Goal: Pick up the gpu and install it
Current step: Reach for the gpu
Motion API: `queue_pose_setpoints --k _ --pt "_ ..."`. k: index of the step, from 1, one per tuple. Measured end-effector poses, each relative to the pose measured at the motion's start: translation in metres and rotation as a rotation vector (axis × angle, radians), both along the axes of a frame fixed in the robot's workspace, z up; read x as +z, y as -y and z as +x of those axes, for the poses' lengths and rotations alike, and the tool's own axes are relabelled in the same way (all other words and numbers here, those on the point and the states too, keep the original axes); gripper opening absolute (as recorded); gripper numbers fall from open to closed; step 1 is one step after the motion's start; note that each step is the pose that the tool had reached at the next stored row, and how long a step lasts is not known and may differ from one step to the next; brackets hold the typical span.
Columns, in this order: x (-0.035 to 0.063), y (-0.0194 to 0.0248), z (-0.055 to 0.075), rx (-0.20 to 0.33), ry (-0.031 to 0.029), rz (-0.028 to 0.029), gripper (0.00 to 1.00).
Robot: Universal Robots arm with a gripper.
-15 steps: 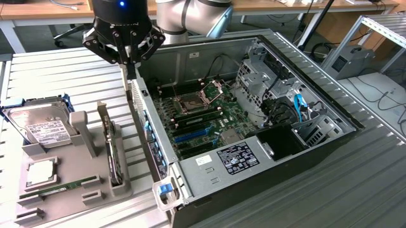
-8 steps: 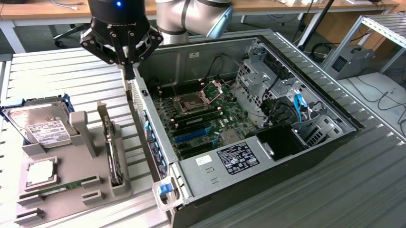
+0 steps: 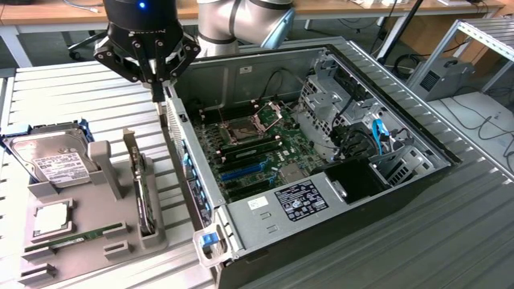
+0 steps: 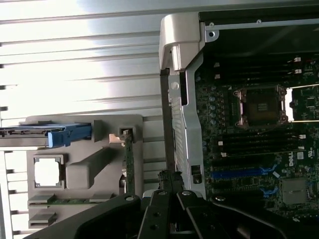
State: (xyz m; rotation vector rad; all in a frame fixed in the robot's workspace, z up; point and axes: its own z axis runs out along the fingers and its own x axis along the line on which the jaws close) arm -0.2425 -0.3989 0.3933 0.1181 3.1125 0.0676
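The tool (image 3: 159, 90) was pinched shut with nothing in it, its tips just above the rear wall of the open computer case (image 3: 321, 253). In the exterior view the gpu (image 3: 143, 191) stood well apart from the tool, at about 6 o'clock. It sat on edge in a slot of the grey holder (image 3: 88, 223), near the hard drive (image 3: 52, 161). A ribbed metal worktop (image 3: 72, 90) carried them all, with wooden desks (image 3: 48, 12) at 12 o'clock. Edge-on, the gpu was a thin card, green in the wrist view.
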Motion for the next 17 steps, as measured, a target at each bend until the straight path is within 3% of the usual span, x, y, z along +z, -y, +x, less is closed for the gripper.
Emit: queue_pose_setpoints --k 17 --pt "0.0000 0.0000 -0.015 0.000 0.0000 0.0000 0.11"
